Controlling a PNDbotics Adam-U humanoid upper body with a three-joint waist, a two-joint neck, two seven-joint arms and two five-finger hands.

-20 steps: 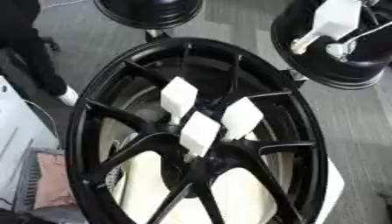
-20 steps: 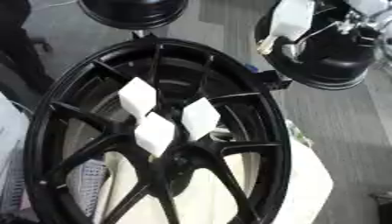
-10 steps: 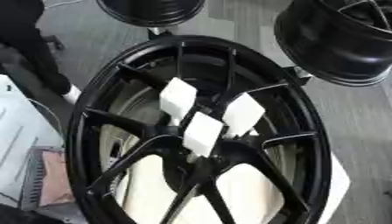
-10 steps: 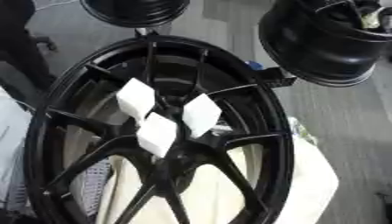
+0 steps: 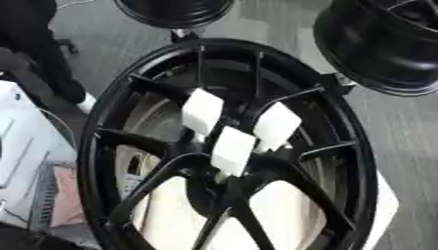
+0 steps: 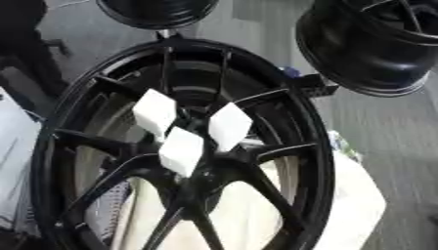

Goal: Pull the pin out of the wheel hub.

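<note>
Grey floor surrounds your black wheel hub; three white blocks sit centrally, another wheel at 1 o'clock. You see no robot hand.

I see a glossy black spoked metal wheel hub, three matt white foam-like blocks on it, and smooth grey floor.

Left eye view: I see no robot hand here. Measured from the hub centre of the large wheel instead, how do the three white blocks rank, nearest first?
1. Lower white block, just above the hub centre.
2 and 3. Upper-left white block and upper-right white block: too close to call.
No robot hand shows in either view.
</note>
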